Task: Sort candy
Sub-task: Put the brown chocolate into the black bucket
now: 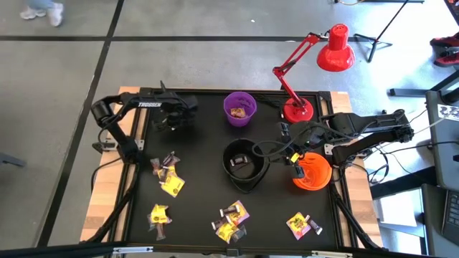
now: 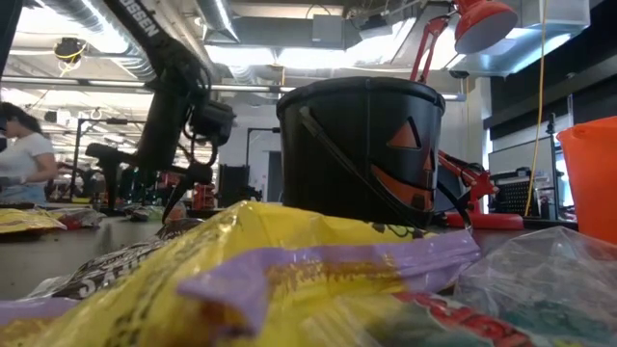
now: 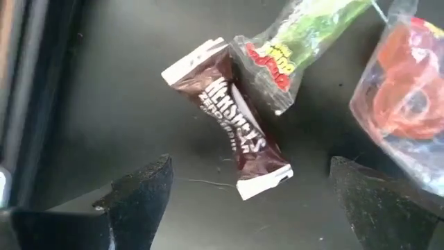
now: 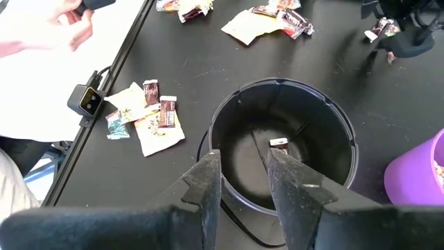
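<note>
My left gripper hung low over the far left part of the table, jaws spread as wide as they went and holding nothing, with a brown chocolate bar lying flat between the fingers. That bar touched a clear-wrapped green candy, and a clear packet of red rings lay just beside my other finger. I judged the risk plain: if I closed as I stood, a finger could catch the neighbouring wrapper and drag two kinds into one bowl, or the slick bar could slide out sideways, since it lay slantwise to my jaws. My right gripper hovered over the black bowl, jaws partly open; I saw nothing between the fingers, and one small piece lay on the bowl's floor. Farther off, the purple bowl held some candy, the orange bowl sat under my right arm, and the other candy lay in piles along the near edge of the table, among them a yellow-wrapped cluster. The red lamp stood close behind my right arm, and I thought a wide swing there could knock it.
</note>
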Robot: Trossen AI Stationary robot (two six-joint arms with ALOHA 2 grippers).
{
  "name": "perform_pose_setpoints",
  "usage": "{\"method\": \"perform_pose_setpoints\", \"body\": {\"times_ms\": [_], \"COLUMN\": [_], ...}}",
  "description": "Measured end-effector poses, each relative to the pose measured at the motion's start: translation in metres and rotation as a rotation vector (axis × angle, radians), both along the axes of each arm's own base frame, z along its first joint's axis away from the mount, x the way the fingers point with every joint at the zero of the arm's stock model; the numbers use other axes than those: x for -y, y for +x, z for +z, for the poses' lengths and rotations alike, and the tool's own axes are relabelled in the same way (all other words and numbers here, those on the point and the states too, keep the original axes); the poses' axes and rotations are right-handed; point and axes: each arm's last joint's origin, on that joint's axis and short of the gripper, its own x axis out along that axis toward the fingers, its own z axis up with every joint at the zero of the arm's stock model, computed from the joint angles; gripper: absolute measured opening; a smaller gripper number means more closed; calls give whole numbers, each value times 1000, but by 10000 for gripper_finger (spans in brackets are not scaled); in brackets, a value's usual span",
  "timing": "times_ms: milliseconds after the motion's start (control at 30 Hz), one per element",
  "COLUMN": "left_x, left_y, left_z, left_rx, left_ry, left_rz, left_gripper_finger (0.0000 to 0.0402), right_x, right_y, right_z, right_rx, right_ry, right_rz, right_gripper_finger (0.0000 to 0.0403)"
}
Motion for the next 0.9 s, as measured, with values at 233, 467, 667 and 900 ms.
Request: {"method": "perform_pose_setpoints", "body": {"times_ms": [233, 467, 667, 900], "left_x": [-6, -10, -11, -11], "left_y": [-7, -6, -7, -6], "left_z": [-2, -3, -3, -3], "left_rx": [17, 0, -15, -14], "left_ry": [-18, 53, 82, 81], "left_rz": [44, 31, 39, 39], "left_gripper_finger": [375, 375, 375, 325], "right_x": [0, 0, 0, 0], "right_y": [0, 0, 0, 0], "right_z": [0, 0, 0, 0], "right_rx": [0, 0, 0, 0], "right_ry": [0, 0, 0, 0], "right_rz": [0, 0, 0, 0], "right_gripper_finger": [117, 117, 117, 117]}}
